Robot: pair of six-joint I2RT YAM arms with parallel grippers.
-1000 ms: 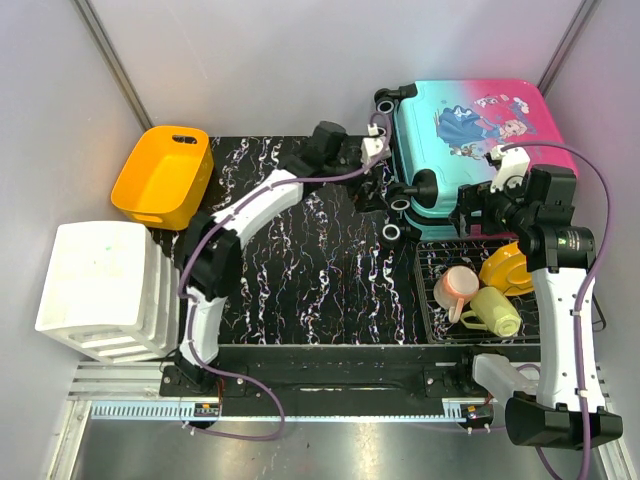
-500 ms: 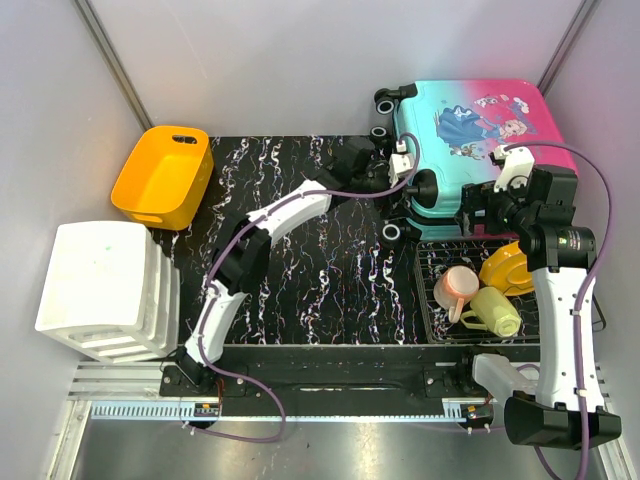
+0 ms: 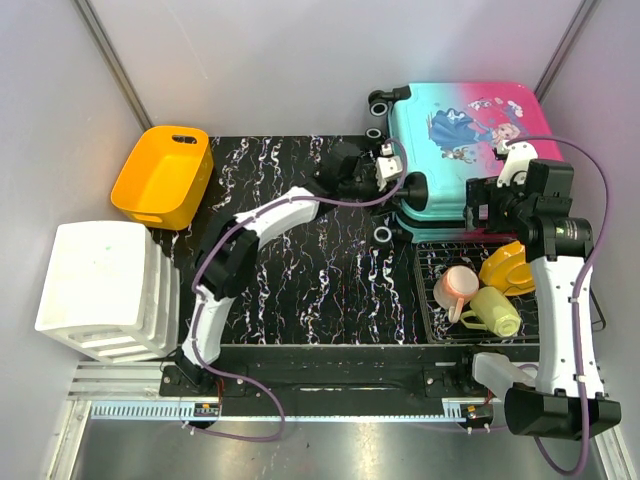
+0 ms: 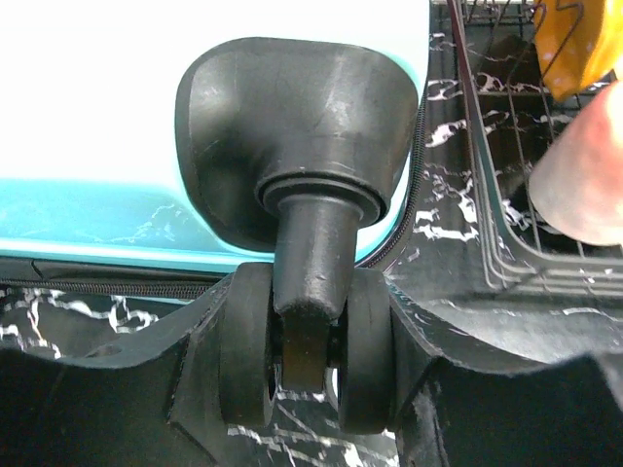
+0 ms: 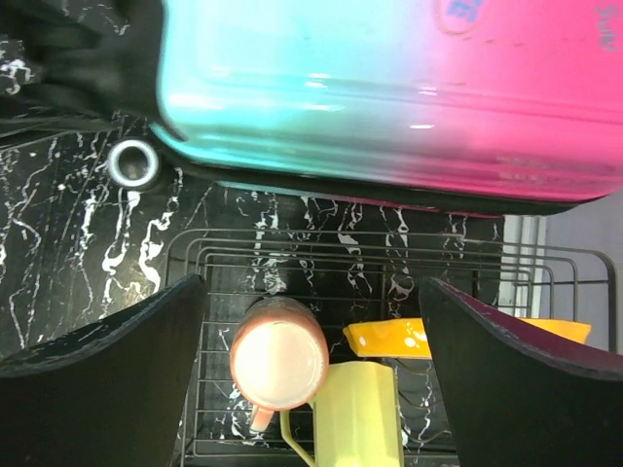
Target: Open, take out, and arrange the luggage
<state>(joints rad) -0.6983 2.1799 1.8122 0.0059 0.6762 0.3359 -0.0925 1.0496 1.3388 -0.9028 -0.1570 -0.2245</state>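
Wire rack (image 3: 428, 322): pink cup (image 3: 455, 285), lime mug (image 3: 495, 312), yellow bowl (image 3: 506, 268). Luggage (image 3: 445, 150) far-right corner, lengthwise left-right, wheels (image 3: 385, 233) left, one pinched in left gripper (image 4: 310, 370); right gripper (image 5: 311, 292) wide.

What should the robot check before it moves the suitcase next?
1. Left hand on a wheel: ok, fingers on both sides.
2. Right hand free: ok, open and empty.
3. Suitcase lying flat: ok.
4. Suitcase opened: not ok, it is shut.
5. Gap between suitcase and rack: cannot tell, they are very close.
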